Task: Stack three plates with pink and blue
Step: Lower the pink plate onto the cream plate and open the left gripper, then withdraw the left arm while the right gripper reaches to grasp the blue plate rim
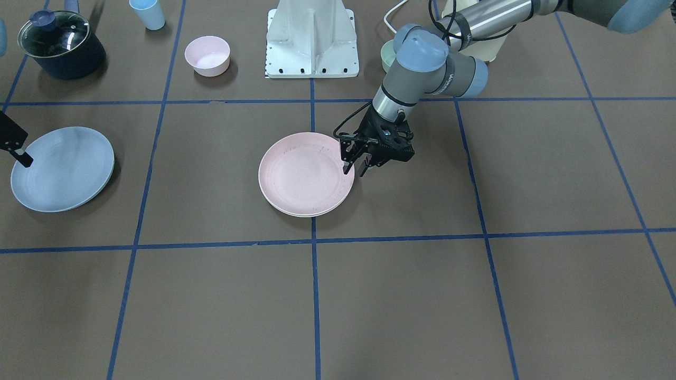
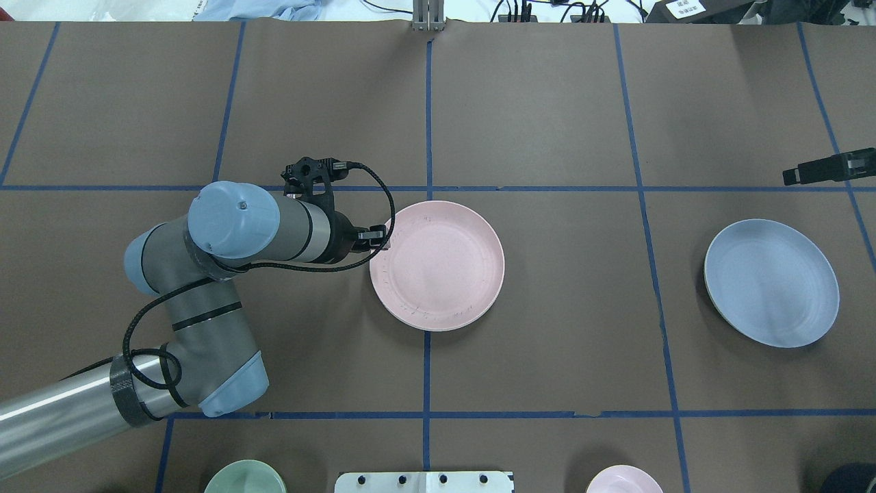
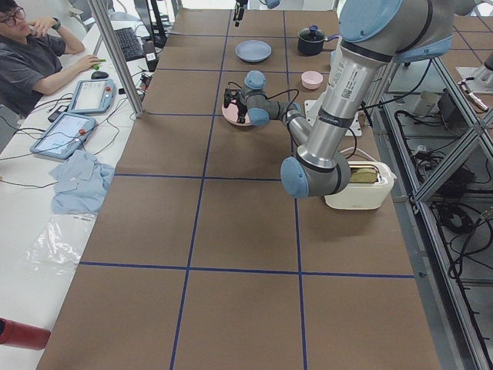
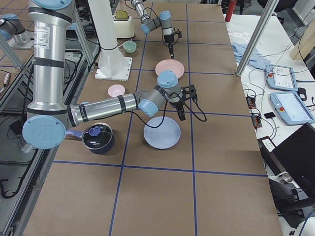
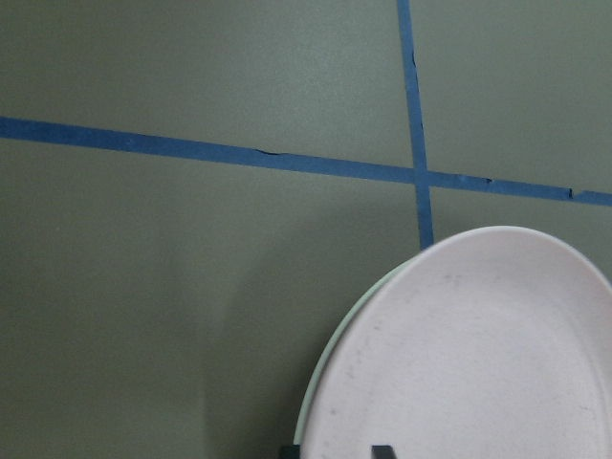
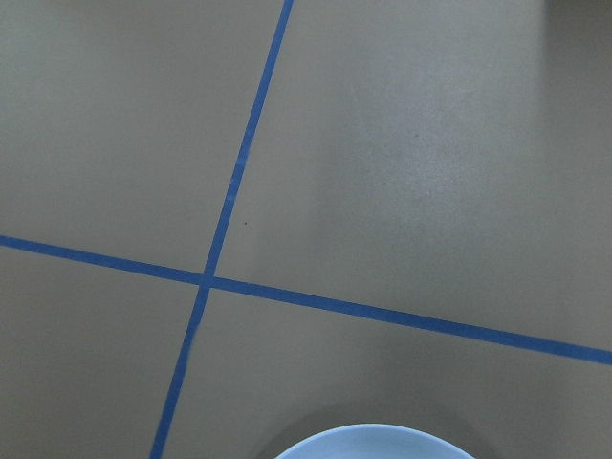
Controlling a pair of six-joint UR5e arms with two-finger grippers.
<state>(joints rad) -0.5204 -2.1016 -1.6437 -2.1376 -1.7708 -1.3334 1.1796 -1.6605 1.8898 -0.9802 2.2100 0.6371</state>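
Left gripper (image 1: 355, 170) – jaws narrowly apart, astride left rim of pink plate (image 2: 438, 263); it sits on cream-green plate (image 5: 304, 430), mid-table. Right gripper (image 1: 24, 158) over edge of blue plate (image 2: 772, 283), well right – opening: cannot tell

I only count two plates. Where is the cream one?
The cream plate lies centrally under the pink plate, its rim peeking out in the left wrist view.

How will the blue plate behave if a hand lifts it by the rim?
The blue plate looks stiff: its round, shallow form seems moulded. It is probably light, since the rim looks thin. Pinched at one edge it may tilt or slip, because the rim is low and sloped; lying flat, it should not roll.
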